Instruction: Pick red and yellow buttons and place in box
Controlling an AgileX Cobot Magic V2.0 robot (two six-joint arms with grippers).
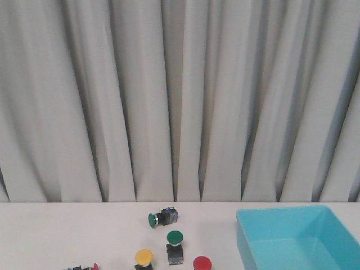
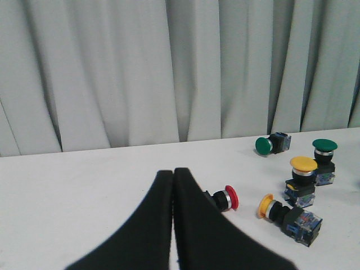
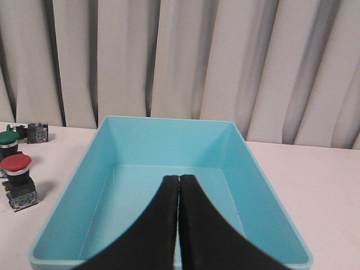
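In the front view a yellow button (image 1: 144, 257) and a red button (image 1: 202, 262) stand upright at the near edge, left of the empty cyan box (image 1: 337, 225). The left wrist view shows the upright yellow button (image 2: 304, 166), another yellow button (image 2: 281, 211) lying on its side, and a red button (image 2: 225, 198) lying just beside my left gripper (image 2: 173, 171), which is shut and empty. My right gripper (image 3: 179, 178) is shut and empty, held level above the table, short of the box (image 3: 135, 138). The upright red button (image 3: 17, 169) stands left of the box. Neither gripper shows in the front view.
Two green buttons sit behind the others: one upright (image 1: 175, 239), one on its side (image 1: 159, 218); both also show in the left wrist view, upright (image 2: 324, 149) and lying (image 2: 269, 144). A grey curtain (image 1: 180, 101) hangs behind the white table (image 1: 67, 230).
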